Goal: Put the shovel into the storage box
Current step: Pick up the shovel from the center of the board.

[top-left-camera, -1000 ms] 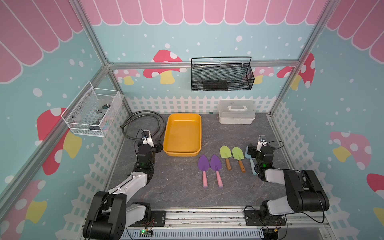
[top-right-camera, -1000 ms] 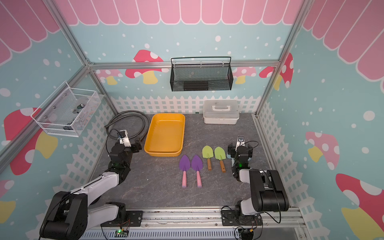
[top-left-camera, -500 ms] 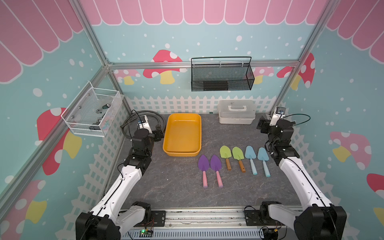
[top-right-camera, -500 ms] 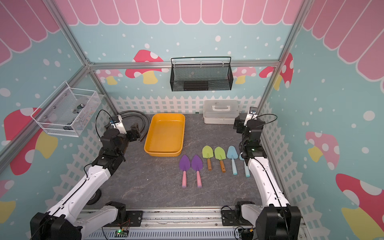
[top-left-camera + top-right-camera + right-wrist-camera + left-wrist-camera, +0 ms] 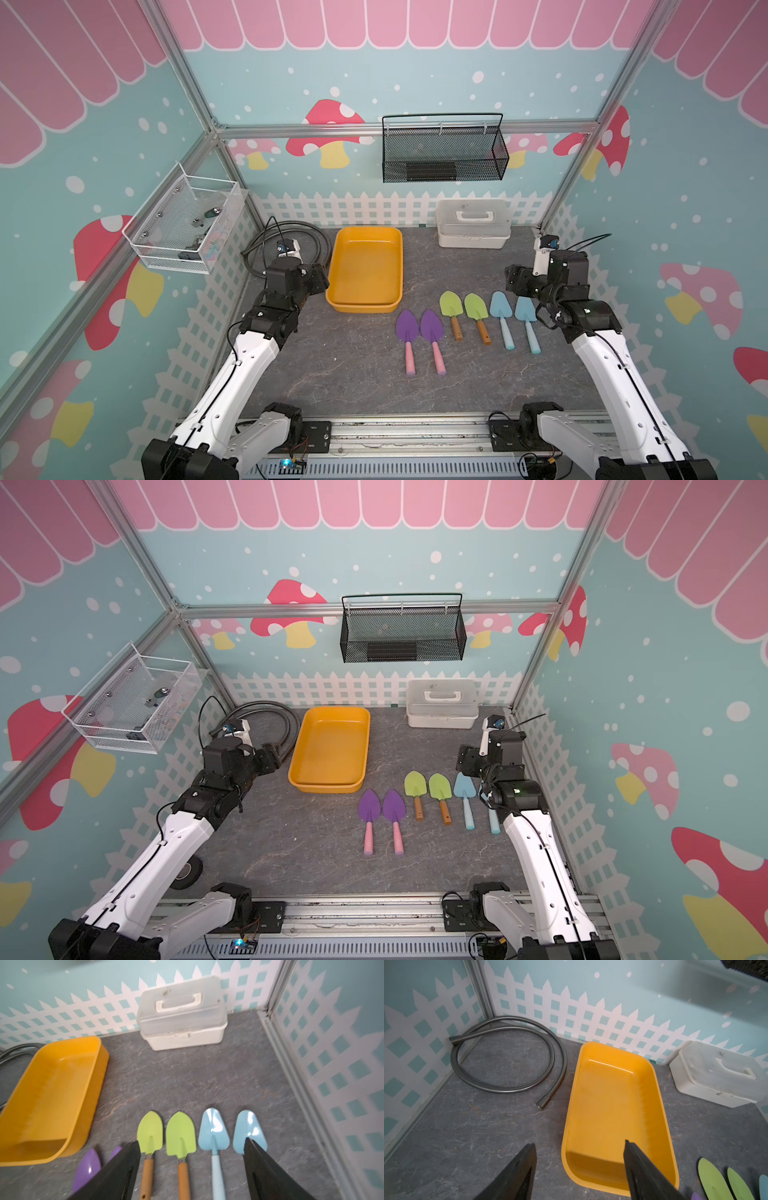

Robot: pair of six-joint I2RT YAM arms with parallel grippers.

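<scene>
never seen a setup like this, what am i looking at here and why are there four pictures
Two white robot arms stand at the near edge of a grey table. Each ends in a two-fingered tool.

Two of the pictures come from a camera pair looking down on the whole scene. The other two come from cameras on the arms' wrists, looking out past the black fingers.

Six small shovels lie side by side on the table: two purple shovels, two green shovels and two blue shovels. Next to them sits an empty yellow storage box. A white lidded case stands at the back, and a coiled grey hose lies in the corner.

The left tool is by the storage box and the right tool is near the blue shovels. Both are open and hold nothing.
</scene>
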